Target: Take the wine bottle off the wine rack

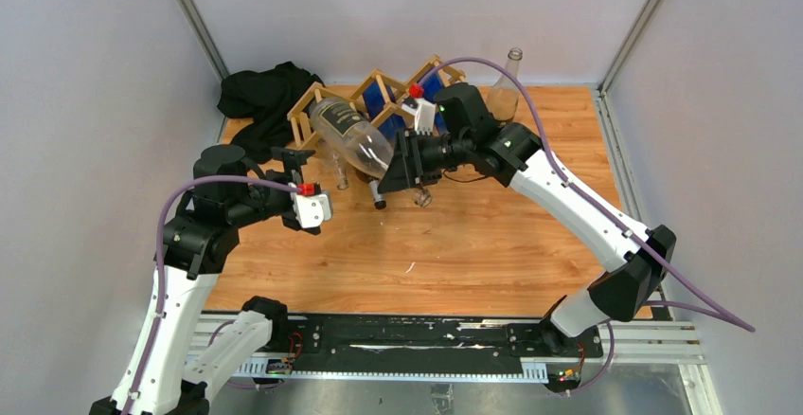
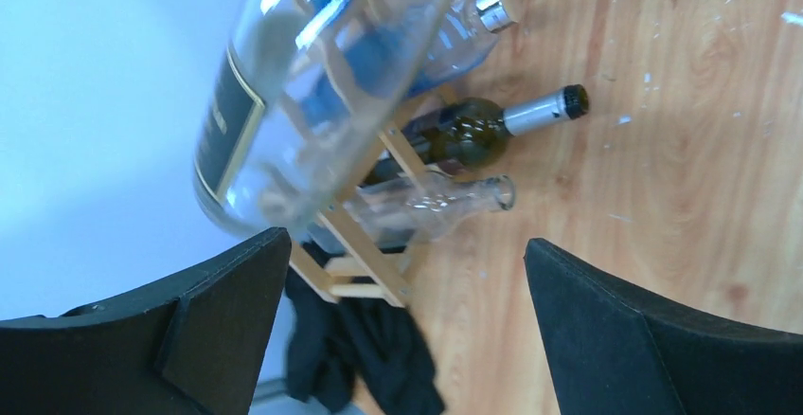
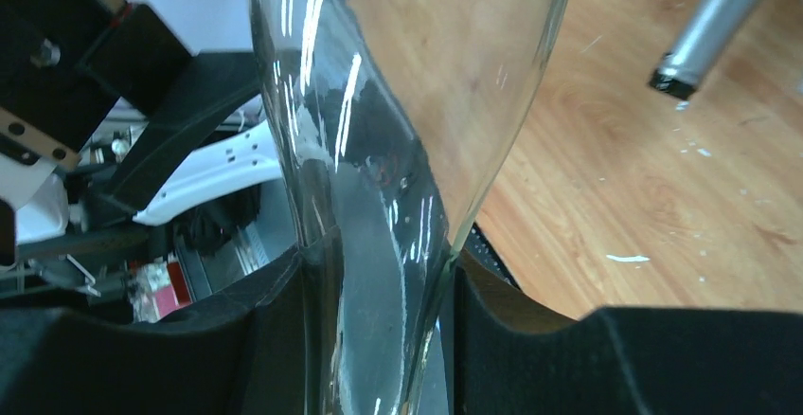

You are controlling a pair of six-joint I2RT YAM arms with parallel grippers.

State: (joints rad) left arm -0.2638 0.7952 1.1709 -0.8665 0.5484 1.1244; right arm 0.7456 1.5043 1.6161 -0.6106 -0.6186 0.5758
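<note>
Your right gripper [image 3: 379,320] is clamped on the neck of the wine bottle [image 1: 350,131]. The bottle slants with its labelled base up by the left cells of the wine rack [image 1: 377,76]; you cannot tell whether glass touches wood there. Your left gripper [image 2: 402,244] hangs just near-left of the bottle, jaws spread wide, holding nothing. Open wood of the table [image 1: 473,235] lies near and right of the rack. A black cloth [image 1: 260,98] crowds the far-left corner.
</note>
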